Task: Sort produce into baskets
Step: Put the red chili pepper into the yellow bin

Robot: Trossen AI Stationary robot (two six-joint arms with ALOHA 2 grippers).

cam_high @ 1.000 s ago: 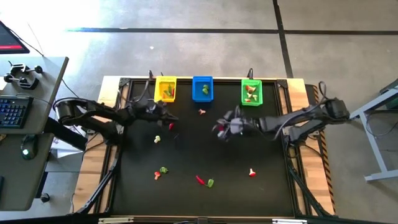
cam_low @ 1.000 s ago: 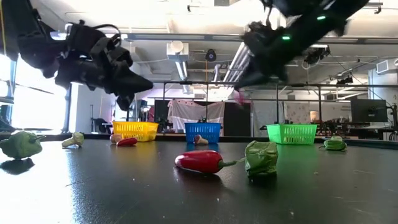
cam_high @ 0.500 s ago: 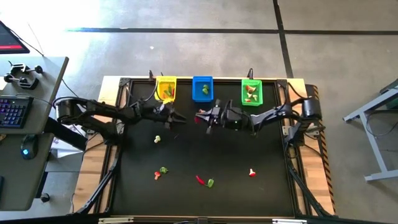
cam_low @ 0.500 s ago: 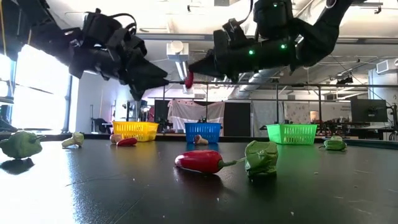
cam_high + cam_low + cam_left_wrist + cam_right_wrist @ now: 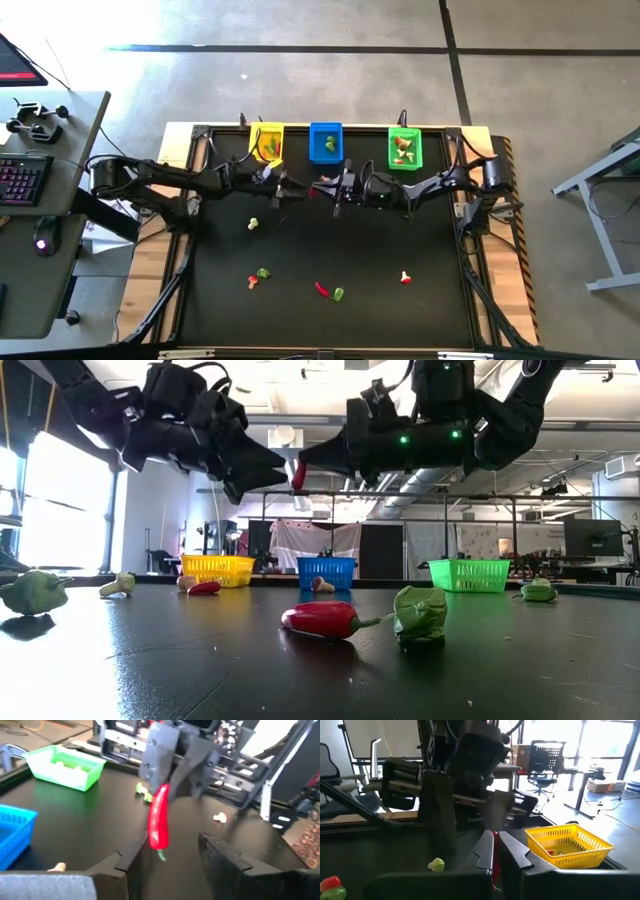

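Closing in, the left tool [image 5: 172,852] gapes around the red chilli [image 5: 159,819] pinched by the right tool [image 5: 496,851].

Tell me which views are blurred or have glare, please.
Left wrist view: the red chilli and the right gripper holding it look soft and smeared. Low view: bright window glare at the left edge, arms dark against it. High view: even light, no strong shadows.

A slim red chilli [image 5: 159,822] hangs upright, pinched in the right gripper [image 5: 167,790], its lower end between the parted fingers of the left gripper [image 5: 175,851].
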